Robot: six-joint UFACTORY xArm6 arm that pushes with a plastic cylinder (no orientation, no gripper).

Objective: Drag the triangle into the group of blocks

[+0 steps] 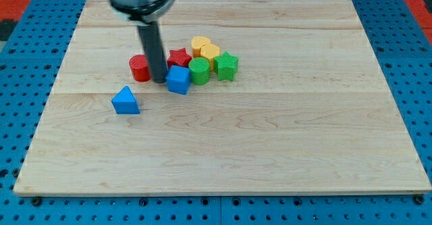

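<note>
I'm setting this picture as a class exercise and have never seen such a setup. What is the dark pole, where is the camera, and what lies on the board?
There is just one camera, looking down at a slant on a wooden board that sits on a blue pegboard. The dark pole is the end of a robot arm. It has no hand and holds nothing; its lower end, my tip, only slides along the board and pushes things. On the board lie small blocks. A blue triangle sits alone, towards the view's lower left of the tip. The rest form a group: a red cylinder just left of the tip, a blue cube just right of it, then a red star, a green cylinder, a green star and two yellow blocks.
</note>
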